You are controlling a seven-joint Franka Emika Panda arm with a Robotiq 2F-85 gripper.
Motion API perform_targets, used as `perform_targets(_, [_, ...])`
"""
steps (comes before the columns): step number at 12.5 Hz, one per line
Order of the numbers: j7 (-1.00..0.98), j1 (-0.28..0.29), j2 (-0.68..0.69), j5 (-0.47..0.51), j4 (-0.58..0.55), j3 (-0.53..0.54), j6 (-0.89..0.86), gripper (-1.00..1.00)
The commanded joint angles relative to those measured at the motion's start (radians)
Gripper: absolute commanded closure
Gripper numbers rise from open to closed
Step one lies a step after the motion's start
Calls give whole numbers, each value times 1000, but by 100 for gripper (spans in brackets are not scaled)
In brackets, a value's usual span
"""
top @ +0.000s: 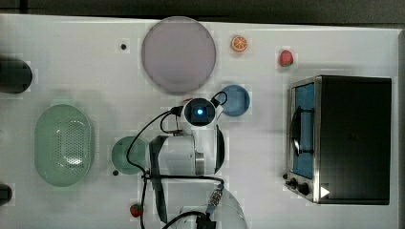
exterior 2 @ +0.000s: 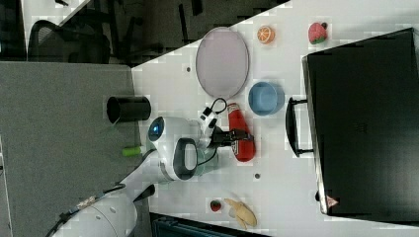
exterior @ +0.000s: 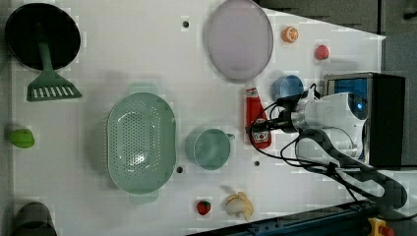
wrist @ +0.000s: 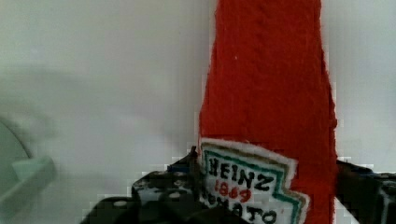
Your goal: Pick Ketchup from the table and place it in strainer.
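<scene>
While my claw (exterior: 259, 129) sits low over the ketchup bottle (exterior: 257, 118), I am in the picking step. The bottle lies flat on the table (exterior: 123, 59), just beside the green cup (exterior: 211, 148) on the side away from the strainer (exterior: 141, 142). My fingers (wrist: 159, 186) stand on both sides of the label end of the bottle; they look close to it, but I cannot tell if they press it already. The strainer is well apart from the bottle, beyond the cup, and nothing is in it. Next, I think, I must close firmly, lift the bottle straight up, carry it over the cup and let it go above the strainer.
</scene>
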Motion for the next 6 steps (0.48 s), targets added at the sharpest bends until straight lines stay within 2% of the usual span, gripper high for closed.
perform_targets(1, [-39, -5, -25, 3, 27, -5, -1, -25])
perform_targets(3, [-35, -7, -87, 3, 31, -5, -65, -25])
perform_targets(6, [-23, 0, -271, 3, 50, 27, -233, -25])
